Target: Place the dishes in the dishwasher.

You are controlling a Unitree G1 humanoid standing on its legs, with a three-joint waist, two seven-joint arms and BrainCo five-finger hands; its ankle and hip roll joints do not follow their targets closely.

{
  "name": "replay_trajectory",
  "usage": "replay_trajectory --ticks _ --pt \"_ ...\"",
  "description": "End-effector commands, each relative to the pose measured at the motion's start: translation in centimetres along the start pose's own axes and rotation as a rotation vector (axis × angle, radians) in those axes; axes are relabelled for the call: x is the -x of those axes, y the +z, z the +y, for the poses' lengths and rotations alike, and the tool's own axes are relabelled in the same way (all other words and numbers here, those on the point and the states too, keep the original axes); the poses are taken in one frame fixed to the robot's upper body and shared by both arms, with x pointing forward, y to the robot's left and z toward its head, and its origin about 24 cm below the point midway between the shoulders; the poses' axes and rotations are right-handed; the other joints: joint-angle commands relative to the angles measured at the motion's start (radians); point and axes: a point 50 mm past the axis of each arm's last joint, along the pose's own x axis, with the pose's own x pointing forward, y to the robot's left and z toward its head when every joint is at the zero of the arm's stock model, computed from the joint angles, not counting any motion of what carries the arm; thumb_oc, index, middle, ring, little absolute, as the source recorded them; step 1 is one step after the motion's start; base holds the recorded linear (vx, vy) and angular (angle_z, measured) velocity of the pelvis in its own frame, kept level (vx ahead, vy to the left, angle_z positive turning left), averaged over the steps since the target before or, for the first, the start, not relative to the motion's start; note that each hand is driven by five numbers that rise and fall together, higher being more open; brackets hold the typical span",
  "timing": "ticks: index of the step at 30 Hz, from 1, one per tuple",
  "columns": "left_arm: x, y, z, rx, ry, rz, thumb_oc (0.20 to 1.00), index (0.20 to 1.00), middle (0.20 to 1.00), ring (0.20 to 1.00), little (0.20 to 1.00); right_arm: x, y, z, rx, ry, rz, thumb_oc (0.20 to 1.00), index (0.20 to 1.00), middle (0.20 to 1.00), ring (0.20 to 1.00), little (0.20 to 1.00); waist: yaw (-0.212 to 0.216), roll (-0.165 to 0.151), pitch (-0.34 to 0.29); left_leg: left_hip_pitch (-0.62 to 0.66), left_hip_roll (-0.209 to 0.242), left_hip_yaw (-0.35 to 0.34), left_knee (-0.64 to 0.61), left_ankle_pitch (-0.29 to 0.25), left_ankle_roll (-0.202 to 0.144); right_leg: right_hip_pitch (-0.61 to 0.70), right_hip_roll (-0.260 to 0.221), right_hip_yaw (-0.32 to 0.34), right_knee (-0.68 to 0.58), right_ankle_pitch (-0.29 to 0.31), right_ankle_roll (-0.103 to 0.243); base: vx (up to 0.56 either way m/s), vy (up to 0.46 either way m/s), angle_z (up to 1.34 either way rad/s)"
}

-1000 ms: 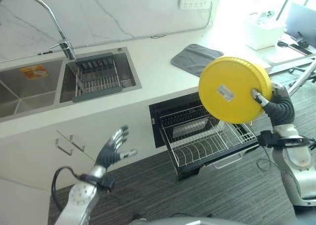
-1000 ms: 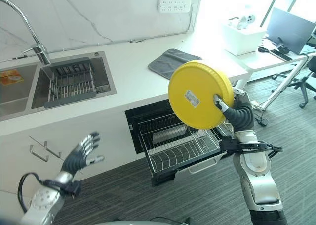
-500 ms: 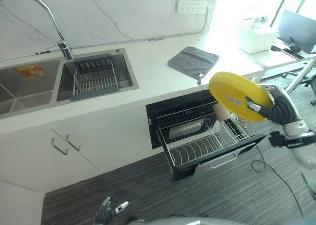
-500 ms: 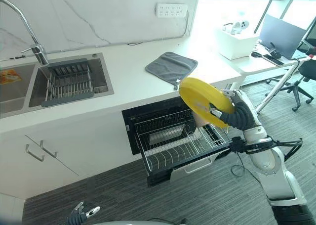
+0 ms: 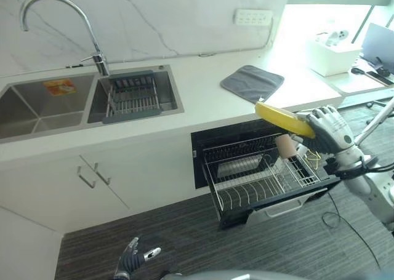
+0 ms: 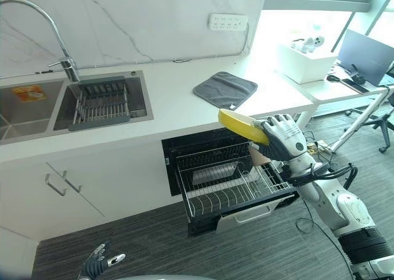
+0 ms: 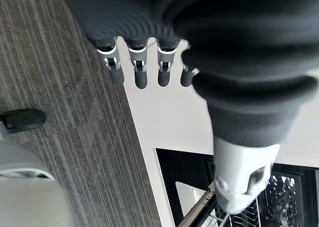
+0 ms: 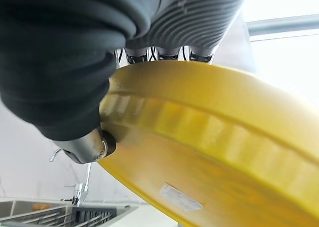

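A round yellow plate (image 5: 284, 119) hangs tilted, nearly edge-on, above the right side of the pulled-out dishwasher rack (image 5: 240, 197). My right hand (image 5: 330, 130) is shut on the plate's right rim, fingers over the top. The right wrist view has the thumb (image 8: 90, 144) pressed under the plate (image 8: 214, 152), whose underside bears a small label. A pinkish cup (image 5: 285, 146) stands in the rack just below the plate. My left hand (image 5: 131, 265) hangs over the floor, well left of the dishwasher, and its fingers (image 7: 140, 73) are straight and hold nothing.
The white counter (image 5: 203, 89) runs above the dishwasher, with a grey mat (image 5: 252, 83) on it. To the left lie a double sink (image 5: 43, 104) with a wire drainer (image 5: 130, 95) and a tall tap (image 5: 92, 40). A white box (image 5: 332, 43) stands at the far right.
The right hand has tipped the plate from face-on to almost flat and brought it lower, over the rack. My left hand has dropped lower. The camera has shifted.
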Motion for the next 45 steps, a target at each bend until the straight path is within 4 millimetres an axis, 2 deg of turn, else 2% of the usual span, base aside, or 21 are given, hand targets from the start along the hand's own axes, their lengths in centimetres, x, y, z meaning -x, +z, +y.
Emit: replay_trajectory --ticks 1,7,10,11,13,16,20,29,35,45 --pt "-1.3 3.4 0.3 -0.090 -0.036 -0.136 1.000 1.000 1.000 1.000 1.000 -3.2 -0.5 -2.7 0.033 -0.195 -0.015 0.200 0.200 0.200 0.200 0.200 0.036 -0.001 0.016 0.007 0.024 -0.038 0.001 -0.032 0.014 0.070 -0.035 -0.048 0.006 -0.051 0.025 0.00 0.016 0.07" --pt "-1.3 3.5 0.3 -0.109 -0.052 -0.131 1.000 1.000 1.000 1.000 1.000 -3.2 -0.7 -0.1 0.015 -0.124 0.015 0.200 0.200 0.200 0.200 0.200 0.057 -0.003 0.025 0.007 0.022 -0.057 0.001 -0.027 0.017 0.102 -0.019 -0.068 0.006 -0.067 0.010 0.03 0.009 0.09" --pt "-1.2 3.5 0.5 -0.119 -0.058 -0.126 1.000 1.000 1.000 1.000 1.000 -3.0 -0.9 0.4 0.008 -0.115 0.032 0.200 0.200 0.200 0.200 0.200 0.062 -0.002 0.036 0.015 0.015 -0.069 0.001 -0.027 0.022 0.119 -0.003 -0.070 0.018 -0.083 -0.002 0.04 0.010 0.17" --pt "-1.3 3.8 0.8 -0.122 -0.059 -0.131 1.000 1.000 1.000 1.000 1.000 -3.0 -1.0 0.4 0.010 -0.117 0.034 0.200 0.200 0.200 0.200 0.200 0.064 0.000 0.057 0.016 0.002 -0.084 0.027 -0.034 0.031 0.109 0.003 -0.054 0.073 -0.116 -0.016 -0.02 -0.014 0.17" --pt "-1.8 5.2 1.3 -0.130 -0.060 -0.166 1.000 1.000 1.000 1.000 1.000 -3.4 -1.1 0.0 0.033 -0.134 0.023 0.200 0.200 0.200 0.200 0.200 0.066 0.001 0.105 -0.059 -0.013 -0.123 0.168 -0.078 0.029 0.062 -0.005 -0.034 0.168 -0.154 -0.032 -0.15 -0.068 0.02" --pt "-3.0 7.8 1.6 -0.125 -0.051 -0.224 1.000 1.000 1.000 1.000 1.000 -4.8 -1.8 -0.6 0.079 -0.164 0.019 0.200 0.200 0.200 0.200 0.200 0.063 0.010 0.170 -0.163 -0.006 -0.160 0.286 -0.109 0.022 -0.039 -0.025 -0.019 0.285 -0.186 -0.042 -0.24 -0.070 0.18" --pt "-3.4 9.1 1.6 -0.132 -0.054 -0.255 1.000 1.000 1.000 1.000 1.000 -5.4 -2.5 -0.8 0.102 -0.172 0.024 0.200 0.200 0.200 0.200 0.200 0.062 0.026 0.214 -0.214 -0.001 -0.179 0.356 -0.137 0.026 -0.107 -0.054 -0.007 0.379 -0.216 -0.050 -0.10 -0.010 0.08" --pt "-3.0 10.4 2.3 -0.113 -0.045 -0.311 1.000 1.000 1.000 1.000 1.000 -7.4 -3.8 -1.7 0.186 -0.136 0.022 0.200 0.200 0.200 0.200 0.200 0.079 0.058 0.292 -0.280 -0.005 -0.197 0.436 -0.160 0.042 -0.181 -0.101 0.004 0.468 -0.226 -0.051 -0.05 0.009 0.06" --pt "-2.8 10.8 2.6 -0.111 -0.048 -0.329 1.000 1.000 1.000 1.000 1.000 -7.4 -5.0 -1.4 0.220 -0.100 0.057 0.200 0.200 0.200 0.200 0.200 0.092 0.065 0.312 -0.295 0.003 -0.197 0.463 -0.164 0.042 -0.199 -0.124 0.003 0.506 -0.229 -0.047 0.01 0.005 0.01" --pt "-2.4 11.5 3.5 -0.150 -0.047 -0.347 1.000 1.000 1.000 1.000 1.000 -7.8 -7.8 -1.4 0.270 -0.077 0.225 0.200 0.200 0.200 0.200 0.200 0.135 0.063 0.328 -0.319 0.010 -0.206 0.470 -0.153 0.041 -0.220 -0.144 -0.007 0.536 -0.230 -0.040 0.02 -0.025 0.04"
